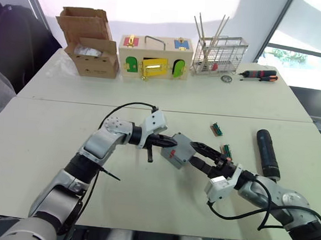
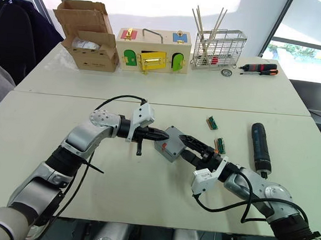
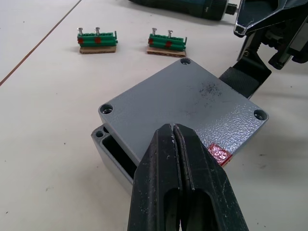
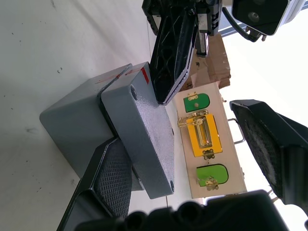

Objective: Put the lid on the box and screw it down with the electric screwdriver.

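Currently the lid (image 3: 185,106) sits skewed on the box (image 3: 108,156); closed left jaws should nudge it square while the spread right jaws steady its far edge.

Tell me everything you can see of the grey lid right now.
The flat square grey metal lid has a speckled top, countersunk corner holes and a small red mark near one edge. It lies on the grey box but skewed, leaving a corner of the box open. The shut left gripper presses its top; one finger of the open right gripper touches its side.
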Tool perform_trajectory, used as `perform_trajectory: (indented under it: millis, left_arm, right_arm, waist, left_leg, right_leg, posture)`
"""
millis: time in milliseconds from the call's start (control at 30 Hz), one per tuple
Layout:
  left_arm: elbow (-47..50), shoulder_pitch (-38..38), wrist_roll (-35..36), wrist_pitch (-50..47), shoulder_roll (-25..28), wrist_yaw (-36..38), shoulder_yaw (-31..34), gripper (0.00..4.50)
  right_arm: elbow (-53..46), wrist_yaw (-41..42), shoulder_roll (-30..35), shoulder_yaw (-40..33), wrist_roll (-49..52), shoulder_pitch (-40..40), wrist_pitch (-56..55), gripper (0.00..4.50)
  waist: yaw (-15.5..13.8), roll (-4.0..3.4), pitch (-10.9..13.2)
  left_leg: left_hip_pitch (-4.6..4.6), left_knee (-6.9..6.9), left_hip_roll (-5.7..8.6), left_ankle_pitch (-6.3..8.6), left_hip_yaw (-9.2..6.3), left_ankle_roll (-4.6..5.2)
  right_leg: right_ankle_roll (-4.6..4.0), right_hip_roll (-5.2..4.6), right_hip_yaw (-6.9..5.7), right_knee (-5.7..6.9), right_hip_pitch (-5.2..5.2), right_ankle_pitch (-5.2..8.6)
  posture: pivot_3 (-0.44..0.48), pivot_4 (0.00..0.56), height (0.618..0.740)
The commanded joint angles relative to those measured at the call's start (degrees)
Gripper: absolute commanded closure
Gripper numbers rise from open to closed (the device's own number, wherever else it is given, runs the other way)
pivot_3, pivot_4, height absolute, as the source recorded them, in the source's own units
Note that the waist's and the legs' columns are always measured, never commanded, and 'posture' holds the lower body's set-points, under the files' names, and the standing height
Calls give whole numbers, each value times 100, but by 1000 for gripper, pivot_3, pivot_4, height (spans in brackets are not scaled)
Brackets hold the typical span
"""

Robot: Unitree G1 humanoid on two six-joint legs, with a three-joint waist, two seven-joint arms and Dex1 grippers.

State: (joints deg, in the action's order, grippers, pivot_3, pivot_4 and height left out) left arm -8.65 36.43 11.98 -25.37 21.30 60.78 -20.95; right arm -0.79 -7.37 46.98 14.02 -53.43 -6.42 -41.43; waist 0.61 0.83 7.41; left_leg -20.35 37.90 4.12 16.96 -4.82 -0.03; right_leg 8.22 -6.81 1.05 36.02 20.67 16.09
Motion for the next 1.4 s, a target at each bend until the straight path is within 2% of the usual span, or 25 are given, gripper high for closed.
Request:
perform_trajectory:
  millis: [33, 133, 200, 267, 333, 433, 467, 667, 833, 933, 1067, 1400]
  left_arm:
    - [-387, -228, -321, -220, 113, -88, -214, 4500]
    - [-373, -241, -330, -210, 119, -91, -223, 4500]
    - [-350, -252, -320, -214, 117, -87, -222, 4500]
    - [-329, -255, -310, -223, 112, -83, -224, 4500]
    - [-312, -250, -299, -231, 105, -81, -221, 4500]
    - [-282, -246, -283, -246, 97, -81, -213, 4500]
    - [-262, -247, -271, -250, 93, -78, -203, 4500]
    - [29, -219, 21, -430, 115, 40, 52, 4500]
    - [348, -105, 649, -881, 117, 135, 614, 4500]
    - [416, 20, 928, -1134, 118, 87, 923, 4500]
    - [217, 125, 884, -1121, 182, -40, 1083, 4500]
    - [217, 163, 1022, -1147, 85, -180, 1246, 4500]
  right_arm:
    - [178, 279, 57, 168, -40, 89, 7, 635]
    - [186, 283, 54, 175, -48, 95, 14, 635]
    - [217, 281, 46, 186, -67, 76, 26, 1281]
    - [233, 288, 47, 207, -82, 65, 26, 1696]
    - [240, 280, 45, 234, -106, 65, 23, 2436]
    - [218, 273, 34, 260, -136, 85, 35, 3962]
    - [206, 265, 27, 269, -152, 96, 40, 4337]
    - [108, 207, -11, 248, -210, 131, 123, 4354]
    - [-69, -83, 9, 128, -387, 147, 180, 4354]
    - [-159, -239, 9, 48, -415, 95, 200, 4354]
    - [-72, -261, -39, 133, -438, -33, 189, 4354]
    - [90, -312, -84, 210, -437, -274, 101, 4354]
  waist:
    - [1, 0, 0]
    - [1, 0, 0]
    - [0, 0, 0]
    - [-1, 0, 0]
    - [-2, -1, 1]
    - [0, -7, 3]
    - [-1, -6, -2]
    - [2, -9, 1]
    - [4, -18, 15]
    - [12, -27, 32]
    - [11, -23, 39]
    - [8, -21, 95]
  left_leg:
    - [0, 0, 0, 0, 0, 0]
    - [0, 0, 0, 0, 0, 0]
    - [0, -1, -1, 0, 0, 0]
    - [-1, -1, -1, 0, -1, 0]
    - [-2, -1, -2, 0, -1, 0]
    - [-6, -1, -1, 0, -2, 0]
    - [-6, -2, -3, 0, -2, 0]
    - [-6, -8, -4, 1, -2, 0]
    - [-18, -20, -3, 0, -2, -2]
    - [-62, -19, -1, -7, -1, -12]
    - [-132, -14, 4, -43, 2, -74]
    - [-133, -17, 3, -45, 3, -77]
  right_leg:
    - [0, 0, 0, 0, 0, 0]
    - [0, 0, 0, -1, 0, 1]
    - [-2, 0, 0, -1, 0, 1]
    - [-2, 0, 0, -2, 0, 2]
    - [-3, -2, 0, -2, 0, 3]
    - [-2, -3, 0, -3, 4, 3]
    - [-2, -3, 2, -1, 6, 4]
    - [-1, -4, 3, -5, 7, 7]
    - [2, -4, 5, -2, 30, 6]
    - [4, -4, 9, 11, 78, 5]
    - [4, -3, 15, 30, 156, 3]
    - [3, -3, 15, 29, 157, 2]
  posture:
    - [0, 150, 730]
    - [0, 150, 730]
    - [0, 150, 730]
    - [0, 150, 730]
    - [0, 150, 730]
    - [0, 150, 730]
    - [0, 150, 730]
    - [0, 150, 730]
    - [0, 150, 730]
    - [0, 150, 730]
    - [0, 150, 730]
    - [0, 150, 730]
